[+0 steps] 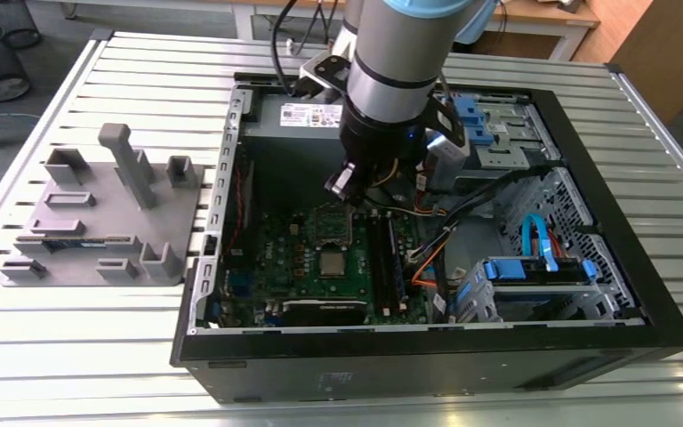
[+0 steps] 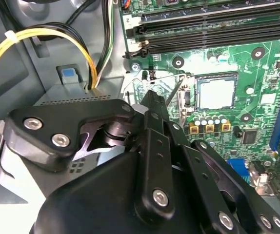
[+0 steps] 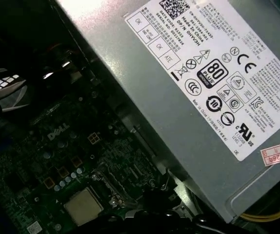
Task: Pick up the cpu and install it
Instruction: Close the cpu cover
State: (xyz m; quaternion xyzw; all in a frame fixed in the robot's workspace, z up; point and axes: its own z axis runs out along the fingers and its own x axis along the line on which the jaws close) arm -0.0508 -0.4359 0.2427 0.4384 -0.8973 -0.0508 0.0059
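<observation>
The cpu (image 2: 216,93), a small square chip with a silver top, lies flat in the dark socket on the green motherboard (image 2: 257,63); I also see the cpu (image 1: 333,263) in the exterior view and the cpu (image 3: 83,205) in the first wrist view. The silver socket frame (image 2: 185,100) with its thin lever stands open beside the chip. My gripper (image 2: 152,97) is shut with nothing in it, its tip low over the frame's edge, a short way from the chip. In the exterior view the gripper (image 1: 354,196) hangs inside the open computer case, just above the socket area.
The grey power supply (image 3: 203,73) fills the case's back wall close to the arm. Yellow cables (image 2: 42,36), memory slots (image 2: 203,29) and blue drive brackets (image 1: 537,267) crowd the case. A grey fixture plate (image 1: 99,222) with upright posts sits on the slatted table (image 1: 81,356) at the exterior view's left.
</observation>
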